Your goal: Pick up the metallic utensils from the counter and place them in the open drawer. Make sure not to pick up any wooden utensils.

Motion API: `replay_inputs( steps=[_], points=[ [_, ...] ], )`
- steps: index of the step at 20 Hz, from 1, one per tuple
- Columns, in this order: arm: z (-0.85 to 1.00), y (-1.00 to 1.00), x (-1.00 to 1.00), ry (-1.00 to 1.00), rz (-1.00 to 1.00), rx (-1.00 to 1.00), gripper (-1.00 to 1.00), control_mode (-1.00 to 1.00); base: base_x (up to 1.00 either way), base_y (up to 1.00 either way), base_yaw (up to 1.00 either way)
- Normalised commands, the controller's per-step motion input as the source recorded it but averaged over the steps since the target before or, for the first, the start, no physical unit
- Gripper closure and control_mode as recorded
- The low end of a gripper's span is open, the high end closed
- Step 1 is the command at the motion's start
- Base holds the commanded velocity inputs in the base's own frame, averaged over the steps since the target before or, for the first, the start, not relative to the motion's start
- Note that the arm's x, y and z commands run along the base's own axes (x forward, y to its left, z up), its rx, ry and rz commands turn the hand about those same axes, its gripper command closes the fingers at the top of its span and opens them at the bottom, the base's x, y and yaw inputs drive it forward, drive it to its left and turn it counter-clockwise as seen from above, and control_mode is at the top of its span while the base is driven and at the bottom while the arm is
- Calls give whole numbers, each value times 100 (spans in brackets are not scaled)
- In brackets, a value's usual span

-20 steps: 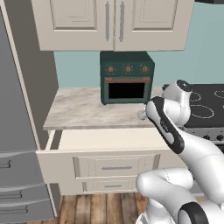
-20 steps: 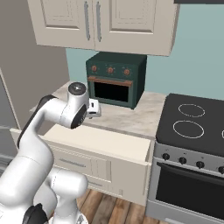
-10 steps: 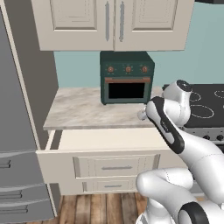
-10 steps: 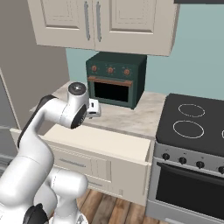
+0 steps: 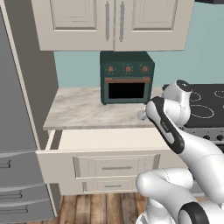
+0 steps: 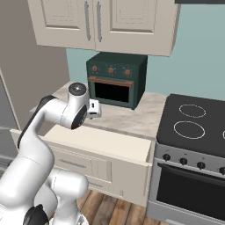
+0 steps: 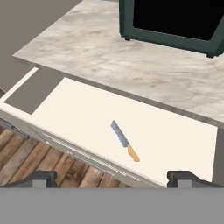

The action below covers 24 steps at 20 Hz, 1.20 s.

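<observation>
The knife (image 7: 124, 141) lay inside the open drawer (image 7: 183, 135) (flat on its floor), so that part seemed done. The fingers (image 7: 111, 178) stood apart, holding nothing, above it. No metal spoon was in sight.

Dark green toaster oven (image 5: 127, 77), black stovetop (image 6: 193, 123), cream wall cabinets (image 5: 111, 22).

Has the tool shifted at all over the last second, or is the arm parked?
No. In the right base view the tool sits at the same spot before the dark green toaster oven, above the open drawer, as earlier.
</observation>
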Motion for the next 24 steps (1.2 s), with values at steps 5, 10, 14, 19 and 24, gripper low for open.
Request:
replay_inputs(
  steps=[5,10,14,19,24],
  points=[
    [0,0,0,0,0,0,-100,-100,0,0,0],
    [0,0,0,0,0,0,-100,-100,0,0,0],
    [0,0,0,0,0,0,-100,100,-58,0,1],
    [0,0,0,0,0,0,-100,100,-100,7,18],
    [0,0,0,0,0,0,-100,100,-89,65,47]
  ],
)
